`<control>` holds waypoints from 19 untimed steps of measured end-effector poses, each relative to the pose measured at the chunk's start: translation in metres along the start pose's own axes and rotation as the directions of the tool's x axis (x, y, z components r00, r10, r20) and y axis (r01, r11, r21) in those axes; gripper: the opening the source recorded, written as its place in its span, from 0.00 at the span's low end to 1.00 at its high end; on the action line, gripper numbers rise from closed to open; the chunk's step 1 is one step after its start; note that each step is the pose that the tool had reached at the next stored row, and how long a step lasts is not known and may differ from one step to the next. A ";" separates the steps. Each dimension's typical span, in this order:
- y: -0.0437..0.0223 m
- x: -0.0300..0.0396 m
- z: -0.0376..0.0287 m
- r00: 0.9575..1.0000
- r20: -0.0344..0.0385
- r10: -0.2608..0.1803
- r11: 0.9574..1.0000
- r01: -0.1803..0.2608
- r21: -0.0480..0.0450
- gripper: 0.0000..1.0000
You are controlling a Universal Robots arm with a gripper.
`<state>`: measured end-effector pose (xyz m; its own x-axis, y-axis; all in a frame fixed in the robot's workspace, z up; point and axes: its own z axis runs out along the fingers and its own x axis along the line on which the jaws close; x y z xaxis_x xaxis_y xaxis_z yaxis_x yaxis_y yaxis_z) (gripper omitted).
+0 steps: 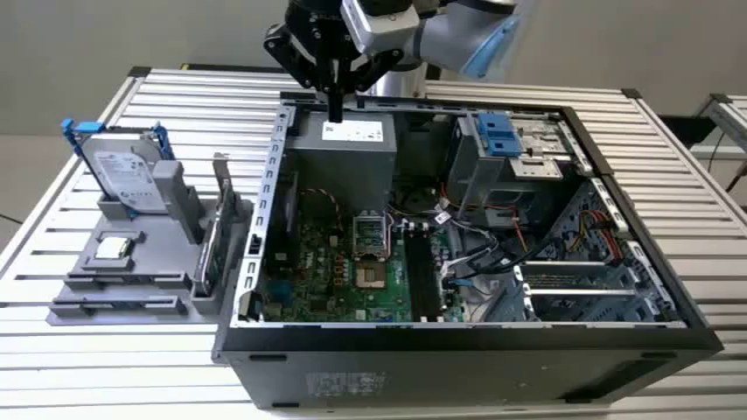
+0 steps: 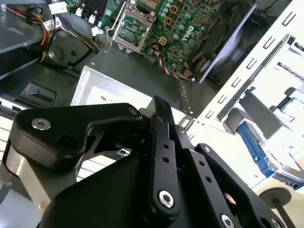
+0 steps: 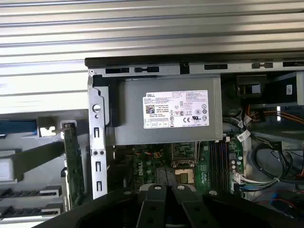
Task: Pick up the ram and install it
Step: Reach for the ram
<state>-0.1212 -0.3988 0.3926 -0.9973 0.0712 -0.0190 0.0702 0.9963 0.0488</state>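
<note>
My gripper (image 1: pixel 336 112) hangs shut over the back edge of the open computer case (image 1: pixel 607 175), just above the grey power supply (image 1: pixel 350 140). Its black fingers (image 2: pixel 161 114) are pressed together with nothing between them, and the second wrist view shows their tips over the power supply (image 3: pixel 166 114). Beyond the tips lies the green motherboard (image 1: pixel 327 271) with its open processor socket (image 3: pixel 183 152). The black memory slots (image 1: pixel 418 271) run alongside that socket (image 3: pixel 217 161). The ram is out of view.
On the exterior view's left a grey holder (image 1: pixel 129 280) carries a silver hard drive with blue rails (image 1: pixel 122 175) and an upright green expansion card (image 1: pixel 213 236). Cables and a drive cage (image 1: pixel 513 149) fill the case's other half. The slatted table (image 1: pixel 677 219) surrounds the case.
</note>
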 end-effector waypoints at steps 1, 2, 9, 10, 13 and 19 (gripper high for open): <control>0.0000 0.0000 0.0000 1.000 0.000 0.000 1.000 0.000 0.000 0.00; 0.0000 0.0000 0.0000 1.000 0.000 0.000 1.000 0.000 0.000 0.00; 0.0000 0.0000 -0.0007 1.000 0.000 0.000 1.000 0.000 0.000 0.00; 0.0000 0.0000 -0.0007 1.000 0.000 0.000 1.000 0.000 0.000 0.00; 0.0000 0.0008 -0.0009 1.000 0.000 0.000 1.000 0.000 0.000 0.00; -0.0006 0.0087 -0.0009 1.000 0.000 0.000 1.000 0.000 0.000 0.00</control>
<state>-0.1300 -0.3988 0.3934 -0.9973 0.0712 -0.0190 0.0702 0.9963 0.0488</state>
